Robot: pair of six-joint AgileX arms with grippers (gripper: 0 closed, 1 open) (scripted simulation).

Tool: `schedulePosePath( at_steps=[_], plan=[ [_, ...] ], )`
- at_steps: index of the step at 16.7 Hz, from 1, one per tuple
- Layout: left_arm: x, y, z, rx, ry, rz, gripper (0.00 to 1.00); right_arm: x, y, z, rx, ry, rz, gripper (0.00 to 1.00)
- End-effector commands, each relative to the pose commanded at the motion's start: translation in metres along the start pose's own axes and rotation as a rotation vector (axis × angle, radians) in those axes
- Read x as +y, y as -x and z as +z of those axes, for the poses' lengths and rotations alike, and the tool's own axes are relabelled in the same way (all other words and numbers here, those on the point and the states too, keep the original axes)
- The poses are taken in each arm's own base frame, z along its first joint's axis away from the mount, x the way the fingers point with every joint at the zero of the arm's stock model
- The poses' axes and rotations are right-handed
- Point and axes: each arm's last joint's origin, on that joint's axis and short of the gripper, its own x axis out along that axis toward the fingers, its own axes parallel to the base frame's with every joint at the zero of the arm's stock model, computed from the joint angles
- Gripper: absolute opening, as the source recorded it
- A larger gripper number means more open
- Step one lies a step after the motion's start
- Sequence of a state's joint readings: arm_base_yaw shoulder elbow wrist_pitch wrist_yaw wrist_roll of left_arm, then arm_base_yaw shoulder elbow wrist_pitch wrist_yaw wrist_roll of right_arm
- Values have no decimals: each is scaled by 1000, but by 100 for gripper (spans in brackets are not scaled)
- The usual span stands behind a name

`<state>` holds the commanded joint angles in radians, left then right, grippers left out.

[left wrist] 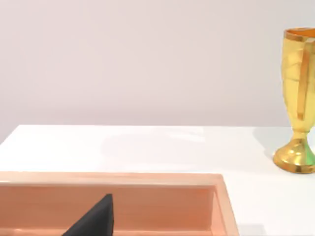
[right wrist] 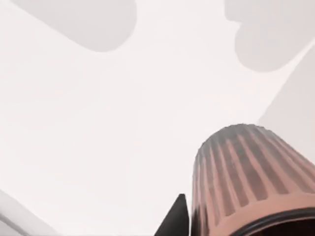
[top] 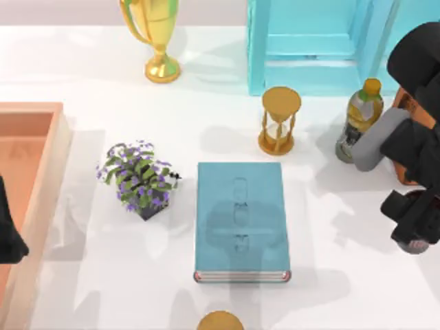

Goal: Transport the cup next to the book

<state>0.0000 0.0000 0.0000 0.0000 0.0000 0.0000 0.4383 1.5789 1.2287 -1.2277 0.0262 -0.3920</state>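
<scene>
The book [top: 240, 220] is a large teal hardcover lying flat in the middle of the table. To its right, near the table's right edge, the small copper-brown ribbed cup [top: 418, 245] peeks out from under my right gripper [top: 414, 234]. In the right wrist view the cup [right wrist: 246, 182] is very close, with one dark fingertip [right wrist: 176, 219] against its side, so the gripper looks shut on it. A stretch of bare table separates cup and book. My left gripper [top: 8, 237] is parked at the left edge over a wooden tray.
The wooden tray [top: 58, 158] lies at the left. A potted purple plant [top: 139, 180] stands left of the book. A gold trophy [top: 158, 34], an hourglass [top: 280, 120], a bottle [top: 361, 117] and a teal shelf [top: 316, 48] stand behind. A gold round object [top: 220, 321] sits at the front edge.
</scene>
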Motion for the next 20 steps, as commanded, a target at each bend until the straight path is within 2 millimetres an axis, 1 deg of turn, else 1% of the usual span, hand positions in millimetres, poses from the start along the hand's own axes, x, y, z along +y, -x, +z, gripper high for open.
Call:
schedulePosePath(
  at_steps=[3, 5, 8, 10, 13, 18, 20],
  plan=[
    [0, 0, 0, 0, 0, 0, 100, 10, 4, 28, -8, -245, -1, 0],
    [0, 0, 0, 0, 0, 0, 100, 15, 7, 44, -26, -415, -2, 0],
    [0, 0, 0, 0, 0, 0, 100, 17, 14, 60, -71, -635, 3, 0],
    [0, 0, 0, 0, 0, 0, 100, 16, 19, 67, -103, -742, 9, 0],
    [0, 0, 0, 0, 0, 0, 100, 14, 23, 72, -137, -832, 17, 0],
    [0, 0, 0, 0, 0, 0, 100, 13, 24, 71, -140, -844, 19, 0],
    [0, 0, 0, 0, 0, 0, 100, 13, 19, 72, -138, -842, 18, 0]
  ],
)
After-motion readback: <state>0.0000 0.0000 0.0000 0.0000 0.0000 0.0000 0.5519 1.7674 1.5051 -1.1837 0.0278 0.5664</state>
